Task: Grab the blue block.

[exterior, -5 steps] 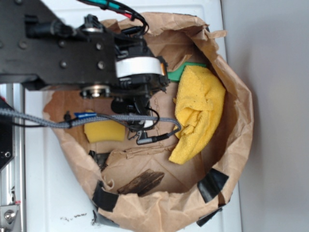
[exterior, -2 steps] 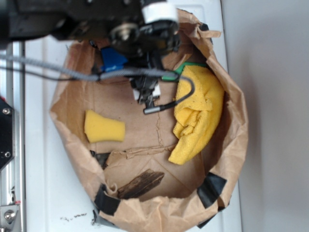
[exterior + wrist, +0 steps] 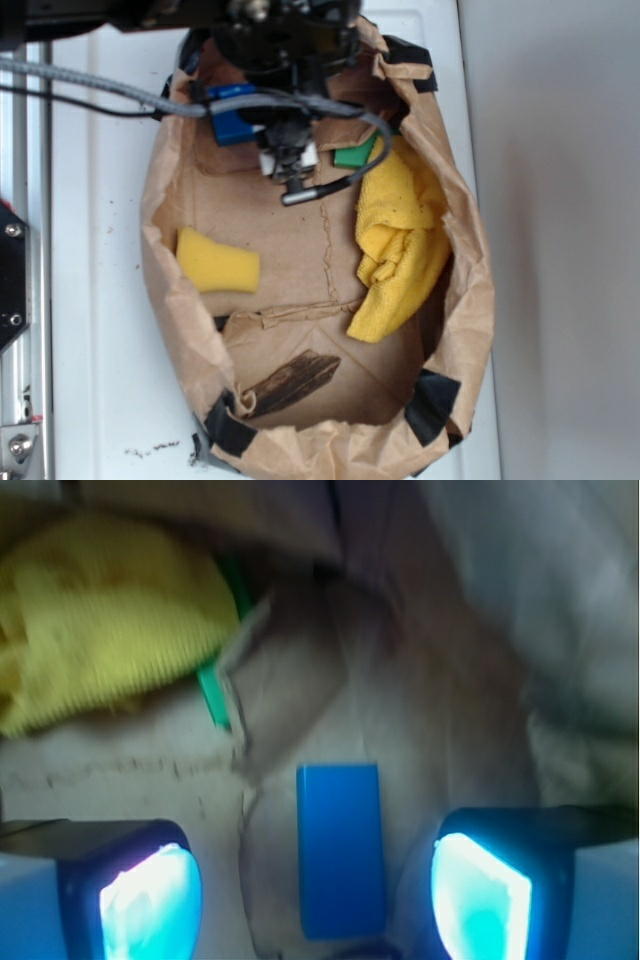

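The blue block (image 3: 340, 850) lies flat on the brown paper floor of the bag, lengthwise between my two fingers. My gripper (image 3: 315, 890) is open, with one lit fingertip (image 3: 150, 900) to the block's left and the other to its right, neither touching it. In the exterior view the block (image 3: 230, 122) peeks out at the bag's far left, under my arm (image 3: 270, 40), which hides the fingers.
A flat green block (image 3: 356, 154) lies partly under a crumpled yellow cloth (image 3: 400, 240) at the right. A yellow sponge (image 3: 215, 262) sits at the left. The tall paper bag wall (image 3: 470, 300) rings everything. A dark patch (image 3: 290, 380) marks the near floor.
My arm has moved from over the sponge to the bag's far end and now stands over the blue block. The bag's walls have been pushed narrower.
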Robot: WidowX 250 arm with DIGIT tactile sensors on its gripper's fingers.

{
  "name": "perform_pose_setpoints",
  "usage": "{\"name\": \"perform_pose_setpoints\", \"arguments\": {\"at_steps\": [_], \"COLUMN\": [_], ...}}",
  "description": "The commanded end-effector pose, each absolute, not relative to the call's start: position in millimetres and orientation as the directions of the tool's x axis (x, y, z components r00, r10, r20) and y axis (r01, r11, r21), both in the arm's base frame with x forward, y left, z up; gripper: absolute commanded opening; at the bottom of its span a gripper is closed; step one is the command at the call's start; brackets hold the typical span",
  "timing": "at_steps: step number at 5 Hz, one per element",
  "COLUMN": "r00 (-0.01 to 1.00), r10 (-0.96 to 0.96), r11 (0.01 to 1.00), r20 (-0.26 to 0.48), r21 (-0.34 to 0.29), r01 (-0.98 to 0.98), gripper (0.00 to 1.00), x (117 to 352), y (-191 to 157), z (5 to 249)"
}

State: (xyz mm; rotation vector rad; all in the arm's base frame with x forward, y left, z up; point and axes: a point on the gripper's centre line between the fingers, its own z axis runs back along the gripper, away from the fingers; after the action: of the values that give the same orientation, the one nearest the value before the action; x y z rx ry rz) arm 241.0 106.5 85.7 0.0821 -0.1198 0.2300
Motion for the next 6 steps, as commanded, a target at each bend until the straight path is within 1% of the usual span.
{"name": "perform_pose_setpoints", "arguments": {"at_steps": [1, 2, 3, 4, 5, 6], "r00": [0.955, 0.960, 0.957, 0.954, 0.951, 0.944], "r10": [0.203, 0.184, 0.193, 0.215, 0.227, 0.242], "r11": [0.973, 0.976, 0.971, 0.967, 0.964, 0.959], "r20": [0.217, 0.209, 0.216, 0.210, 0.208, 0.224], "r21": [0.067, 0.081, 0.096, 0.089, 0.088, 0.092], "r01": [-0.222, -0.204, -0.217, -0.238, -0.250, -0.268], "gripper": [1.00, 1.00, 1.00, 1.00, 1.00, 1.00], "x": [247, 245, 246, 245, 247, 249], "y": [93, 69, 54, 47, 49, 61], "z": [103, 108, 103, 85, 67, 61]}}
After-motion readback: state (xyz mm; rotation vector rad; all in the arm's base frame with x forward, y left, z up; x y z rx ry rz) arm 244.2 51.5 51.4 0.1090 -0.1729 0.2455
